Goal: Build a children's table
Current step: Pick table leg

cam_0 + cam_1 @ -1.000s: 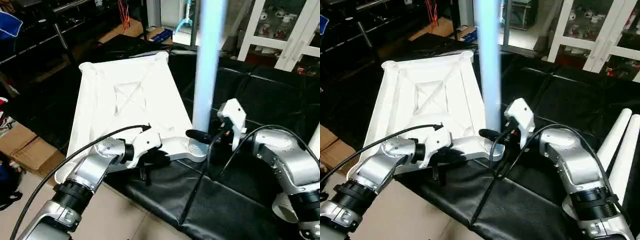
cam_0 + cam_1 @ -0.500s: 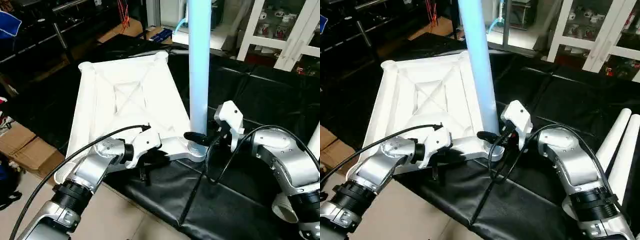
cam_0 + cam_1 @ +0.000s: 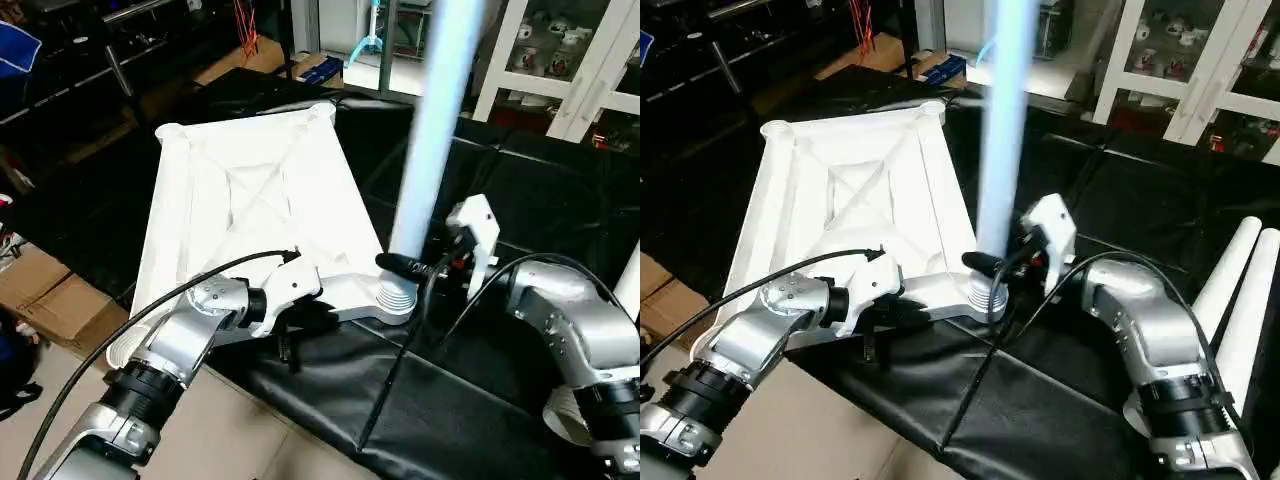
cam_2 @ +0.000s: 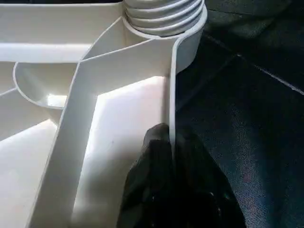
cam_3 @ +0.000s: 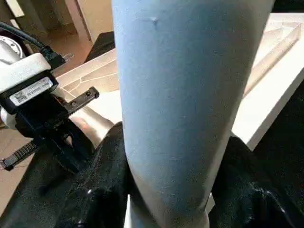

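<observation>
1. Tilting now: the leg (image 3: 432,130), upright half a second ago, leans toward the upper right of frame.
2. Right claw (image 5: 166,190) clamps the leg low, its foot in the ribbed corner socket (image 3: 396,296).
3. Left claw (image 4: 172,152) pinches the white tabletop (image 3: 250,190) rim, centre-left on black padding (image 3: 440,420).

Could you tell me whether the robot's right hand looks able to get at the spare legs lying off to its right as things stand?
Probably not right now: the right hand is shut around the upright leg seated in the tabletop's corner socket. The spare legs lie unobstructed nearby on the black mat.
</observation>
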`<state>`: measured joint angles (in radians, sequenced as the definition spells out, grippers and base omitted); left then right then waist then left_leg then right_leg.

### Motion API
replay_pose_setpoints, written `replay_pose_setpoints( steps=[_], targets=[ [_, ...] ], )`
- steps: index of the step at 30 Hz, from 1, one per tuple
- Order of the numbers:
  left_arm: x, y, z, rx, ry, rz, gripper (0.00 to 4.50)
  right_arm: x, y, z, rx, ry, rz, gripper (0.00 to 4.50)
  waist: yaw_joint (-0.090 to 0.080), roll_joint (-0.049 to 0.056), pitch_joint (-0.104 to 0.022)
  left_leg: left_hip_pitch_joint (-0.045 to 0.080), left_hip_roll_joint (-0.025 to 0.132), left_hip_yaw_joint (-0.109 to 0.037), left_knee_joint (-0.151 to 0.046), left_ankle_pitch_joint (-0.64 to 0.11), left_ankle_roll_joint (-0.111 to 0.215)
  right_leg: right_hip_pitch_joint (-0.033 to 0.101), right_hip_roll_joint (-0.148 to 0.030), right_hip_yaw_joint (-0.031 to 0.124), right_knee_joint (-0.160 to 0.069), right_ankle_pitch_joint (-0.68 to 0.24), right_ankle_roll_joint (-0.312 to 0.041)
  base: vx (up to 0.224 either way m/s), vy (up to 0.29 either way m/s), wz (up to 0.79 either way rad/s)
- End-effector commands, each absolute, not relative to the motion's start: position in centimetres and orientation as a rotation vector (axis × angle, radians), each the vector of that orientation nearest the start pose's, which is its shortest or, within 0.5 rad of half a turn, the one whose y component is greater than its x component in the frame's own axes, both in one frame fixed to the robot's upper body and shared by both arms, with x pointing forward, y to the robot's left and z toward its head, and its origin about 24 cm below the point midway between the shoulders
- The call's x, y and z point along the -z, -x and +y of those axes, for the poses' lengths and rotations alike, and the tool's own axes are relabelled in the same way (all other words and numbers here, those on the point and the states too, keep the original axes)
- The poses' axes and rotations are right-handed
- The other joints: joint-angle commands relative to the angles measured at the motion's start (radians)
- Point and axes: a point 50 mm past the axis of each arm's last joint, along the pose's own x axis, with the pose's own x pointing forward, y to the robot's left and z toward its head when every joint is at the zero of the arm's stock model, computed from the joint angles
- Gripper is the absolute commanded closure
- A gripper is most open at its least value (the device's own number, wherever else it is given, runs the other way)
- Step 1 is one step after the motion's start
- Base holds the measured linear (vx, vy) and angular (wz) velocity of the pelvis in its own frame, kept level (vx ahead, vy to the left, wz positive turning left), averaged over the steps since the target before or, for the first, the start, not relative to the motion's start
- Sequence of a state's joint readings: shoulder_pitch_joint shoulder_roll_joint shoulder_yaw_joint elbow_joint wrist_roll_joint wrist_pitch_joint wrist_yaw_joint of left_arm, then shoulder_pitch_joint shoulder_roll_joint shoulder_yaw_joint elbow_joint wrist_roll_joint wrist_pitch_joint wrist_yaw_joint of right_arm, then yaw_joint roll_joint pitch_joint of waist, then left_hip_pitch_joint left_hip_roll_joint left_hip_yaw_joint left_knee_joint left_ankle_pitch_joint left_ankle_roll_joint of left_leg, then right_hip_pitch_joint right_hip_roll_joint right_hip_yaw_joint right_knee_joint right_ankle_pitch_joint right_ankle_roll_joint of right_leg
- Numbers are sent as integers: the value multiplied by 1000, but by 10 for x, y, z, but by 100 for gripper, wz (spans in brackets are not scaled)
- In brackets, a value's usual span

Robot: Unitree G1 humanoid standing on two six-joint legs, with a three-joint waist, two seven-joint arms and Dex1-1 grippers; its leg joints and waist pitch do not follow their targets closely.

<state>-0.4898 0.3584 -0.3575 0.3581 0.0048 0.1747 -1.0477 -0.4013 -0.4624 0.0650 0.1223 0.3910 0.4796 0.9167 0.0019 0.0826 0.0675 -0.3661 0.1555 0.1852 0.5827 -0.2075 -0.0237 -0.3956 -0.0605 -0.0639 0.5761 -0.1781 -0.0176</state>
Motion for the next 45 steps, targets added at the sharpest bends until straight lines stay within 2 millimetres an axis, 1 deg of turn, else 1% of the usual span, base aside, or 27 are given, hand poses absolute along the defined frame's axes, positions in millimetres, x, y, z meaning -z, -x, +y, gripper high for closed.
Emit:
replay_pose_setpoints(
  steps=[1, 3, 6, 12, 14, 16, 17, 18, 20, 21, 22, 23, 25, 26, 28, 29, 30, 31, 32, 33, 34, 35, 37, 38, 39, 42, 45],
  targets=[
    [-42, -295, 116, 1277, -428, 421, 450, -53, -286, -176, -953, -48, 514, 266, 3, -15, -36, 5, 83, -36, -78, -199, 74, 39, -97, 59, -74, -262, -227, 0, 0, 0],
    [-42, -295, 116, 1278, -428, 421, 450, -48, -283, -179, -938, -49, 547, 266, 4, -14, -36, 4, 82, -36, -77, -193, 79, 40, -97, 58, -74, -258, -228, 0, 0, 0],
    [-42, -295, 115, 1278, -429, 420, 450, -42, -279, -187, -903, -51, 588, 266, 5, -12, -35, 7, 83, -36, -79, -205, 74, 40, -97, 58, -76, -282, -224, 0, 0, 0],
    [-42, -295, 115, 1276, -428, 416, 450, -41, -277, -194, -849, -28, 544, 266, 7, -16, -32, 9, 84, -36, -83, -231, 60, 40, -100, 60, -82, -329, -212, 0, 0, 0],
    [-41, -294, 114, 1275, -426, 414, 450, -42, -274, -193, -858, 31, 492, 266, 10, -17, -31, 14, 84, -35, -83, -242, 53, 39, -102, 61, -86, -352, -202, 0, 0, 0],
    [-40, -293, 113, 1276, -425, 415, 450, -42, -272, -192, -861, 44, 469, 266, 9, -20, -32, 12, 84, -36, -84, -222, 60, 43, -101, 61, -83, -331, -204, 0, 0, 0],
    [-38, -292, 112, 1277, -423, 416, 450, -41, -271, -190, -858, 55, 449, 266, 9, -24, -32, 12, 84, -35, -85, -216, 66, 42, -99, 61, -83, -325, -206, 0, 0, 0],
    [-38, -292, 112, 1277, -422, 416, 450, -41, -271, -190, -858, 55, 447, 266, 10, -21, -33, 13, 83, -35, -84, -213, 67, 42, -100, 61, -82, -324, -208, 0, 0, 0],
    [-38, -291, 111, 1280, -417, 415, 450, -40, -268, -188, -854, 64, 431, 266, 11, -26, -32, 12, 84, -35, -85, -206, 72, 42, -100, 62, -82, -327, -205, 0, 0, 0],
    [-39, -290, 111, 1280, -413, 413, 450, -38, -263, -184, -877, 96, 428, 266, 10, -28, -32, 11, 84, -35, -86, -206, 73, 43, -99, 61, -82, -333, -201, 0, 0, 0],
    [-39, -290, 111, 1280, -413, 413, 450, -38, -263, -184, -877, 96, 428, 266, 9, -27, -30, 11, 85, -36, -87, -216, 71, 42, -100, 61, -84, -347, -197, 0, 0, 0],
    [-40, -290, 111, 1280, -411, 411, 450, -36, -257, -181, -915, 123, 427, 266, 8, -27, -29, 11, 85, -36, -88, -224, 70, 41, -100, 61, -85, -360, -193, 0, 0, 0],
    [-40, -289, 111, 1279, -408, 409, 450, -34, -252, -178, -942, 134, 422, 266, 7, -27, -33, 13, 86, -37, -88, -236, 63, 41, -101, 61, -86, -378, -186, 0, 0, 0],
    [-40, -289, 111, 1279, -407, 409, 450, -33, -251, -177, -948, 138, 420, 266, 6, -28, -32, 14, 85, -38, -90, -250, 59, 39, -100, 62, -88, -391, -182, 0, 0, 0],
    [-38, -290, 112, 1274, -413, 413, 450, -28, -248, -176, -951, 164, 419, 266, 6, -34, -37, 13, 85, -37, -88, -235, 63, 42, -100, 63, -86, -364, -188, 0, 0, 0],
    [-38, -290, 112, 1274, -414, 414, 450, -28, -248, -175, -950, 166, 419, 266, 6, -30, -37, 12, 85, -37, -88, -228, 67, 41, -100, 62, -84, -349, -193, 0, 0, 0],
    [-38, -290, 112, 1272, -416, 413, 450, -24, -247, -174, -958, 201, 424, 266, 5, -34, -37, 12, 85, -36, -87, -226, 69, 42, -100, 62, -84, -346, -194, 0, 0, 0],
    [-38, -290, 112, 1272, -416, 413, 450, -24, -247, -174, -958, 201, 424, 266, 6, -32, -37, 11, 84, -36, -87, -220, 71, 42, -100, 62, -84, -340, -195, 0, 0, 0],
    [-38, -290, 112, 1270, -417, 413, 450, -21, -246, -172, -971, 235, 434, 266, 5, -34, -38, 11, 84, -35, -86, -219, 72, 42, -100, 62, -84, -338, -195, 0, 0, 0],
    [-38, -290, 112, 1270, -417, 413, 450, -21, -246, -172, -972, 236, 435, 266, 6, -33, -38, 11, 84, -35, -87, -220, 72, 42, -99, 62, -83, -339, -194, 0, 0, 0],
    [-39, -290, 111, 1270, -415, 411, 450, -20, -245, -171, -981, 230, 448, 266, 4, -36, -36, 12, 84, -36, -89, -236, 71, 41, -98, 62, -86, -360, -189, 0, 0, 0],
    [-39, -289, 111, 1270, -414, 411, 450, -20, -245, -171, -984, 223, 454, 266, 3, -35, -36, 13, 85, -37, -90, -245, 70, 40, -98, 62, -87, -369, -186, 0, 0, 0],
    [-38, -288, 110, 1270, -411, 410, 450, -17, -246, -170, -999, 204, 489, 266, 1, -41, -37, 14, 86, -38, -91, -266, 61, 40, -98, 63, -88, -387, -181, 0, 0, 0],
    [-38, -288, 110, 1270, -410, 411, 450, -16, -245, -171, -1005, 205, 502, 266, 1, -41, -37, 14, 86, -39, -92, -272, 59, 39, -98, 63, -88, -386, -182, 0, 0, 0],
    [-38, -288, 110, 1270, -410, 411, 450, -15, -245, -172, -1007, 206, 508, 266, 1, -41, -38, 15, 87, -39, -92, -274, 58, 38, -98, 63, -88, -382, -183, 0, 0, 0],
    [-39, -287, 109, 1271, -407, 408, 450, -12, -247, -175, -994, 168, 528, 266, 0, -45, -39, 13, 86, -38, -91, -268, 60, 40, -99, 64, -86, -368, -188, 0, 0, 0],
    [-39, -287, 110, 1265, -405, 406, 450, -8, -249, -179, -932, 71, 529, 266, -1, -49, -37, 13, 85, -38, -91, -273, 64, 38, -99, 64, -89, -385, -188, 0, 0, 0]
  ],
)
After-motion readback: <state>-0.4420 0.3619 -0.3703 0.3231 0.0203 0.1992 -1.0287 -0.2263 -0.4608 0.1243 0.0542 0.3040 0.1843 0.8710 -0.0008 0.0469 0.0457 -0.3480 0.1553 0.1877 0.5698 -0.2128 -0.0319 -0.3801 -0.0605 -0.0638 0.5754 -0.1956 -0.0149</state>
